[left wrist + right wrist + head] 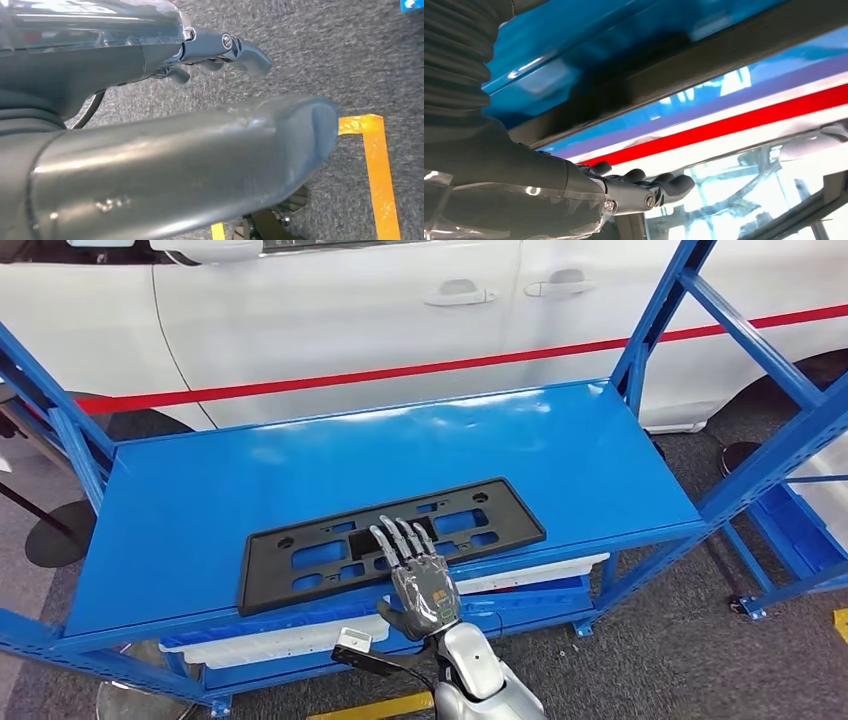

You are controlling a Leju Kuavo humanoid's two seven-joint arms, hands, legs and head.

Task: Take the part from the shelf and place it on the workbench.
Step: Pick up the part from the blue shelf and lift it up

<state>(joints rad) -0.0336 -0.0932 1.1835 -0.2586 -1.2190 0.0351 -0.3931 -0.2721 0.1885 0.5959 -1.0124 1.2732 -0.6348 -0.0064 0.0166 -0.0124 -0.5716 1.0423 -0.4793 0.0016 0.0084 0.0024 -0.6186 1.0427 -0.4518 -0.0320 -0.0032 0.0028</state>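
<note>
Centrally in the head view, the part [390, 541], a flat black slotted plate, lies on the top deck of the blue shelf [200, 490], close to its near edge and slightly askew, its right end farther away than its left. The right hand [418, 575] reaches in from below, palm down, fingers straight and spread over the plate's near edge; whether they touch it cannot be told, and nothing is gripped. This flat, extended posture probably suits a thin plate that offers no raised feature to close on: the fingers may need to press or slide it toward the edge before a grip is possible. The right wrist view, looking along the fingers [644, 187], shows them nearly straight, with the dark plate beyond. The left hand [220, 52] hangs beside the body over grey floor [310, 55] marked with yellow tape [377, 165], fingers loosely bent and holding nothing. White trays [280, 640] sit on the deck below. A white car [330, 300] stands beyond the shelf.
</note>
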